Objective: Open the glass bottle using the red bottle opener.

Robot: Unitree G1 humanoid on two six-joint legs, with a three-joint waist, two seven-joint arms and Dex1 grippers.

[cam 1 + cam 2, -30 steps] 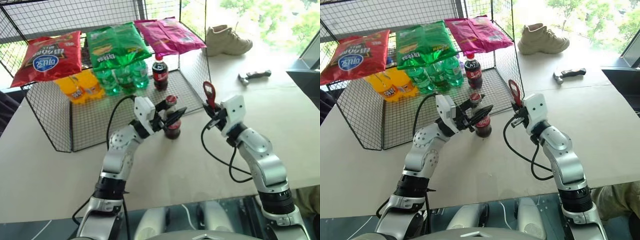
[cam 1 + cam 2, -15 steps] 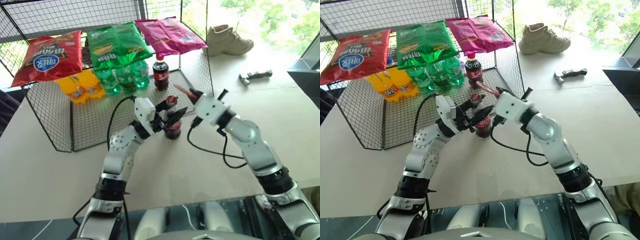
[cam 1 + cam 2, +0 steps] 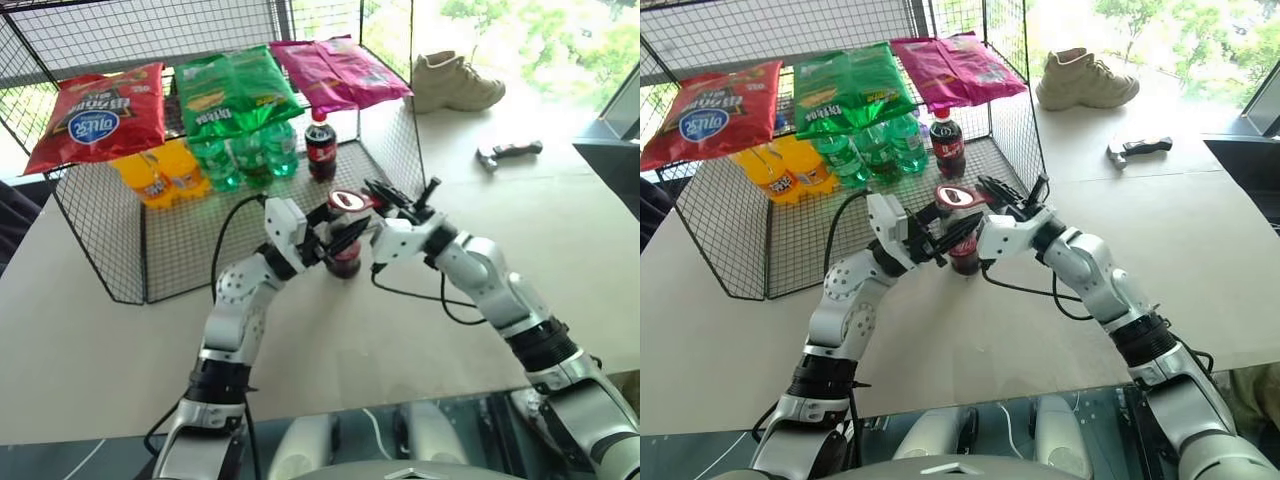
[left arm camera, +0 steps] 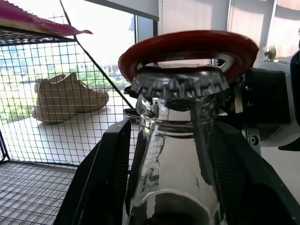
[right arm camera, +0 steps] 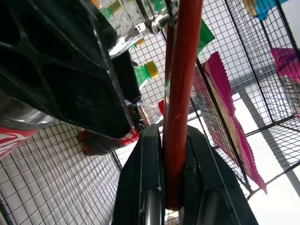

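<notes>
A pale table [image 3: 560,240] carries a wire rack [image 3: 120,250], the glass bottle [image 3: 345,262], a shoe [image 3: 455,82] and a tool [image 3: 510,152].

A robot test room rather than a shop: a plain table [image 3: 120,330] by bright windows [image 3: 520,30] onto trees, with a wire rack [image 3: 150,230] of snack bags [image 3: 95,110] and soda bottles [image 3: 240,155], plus a stray shoe [image 3: 455,80].
</notes>
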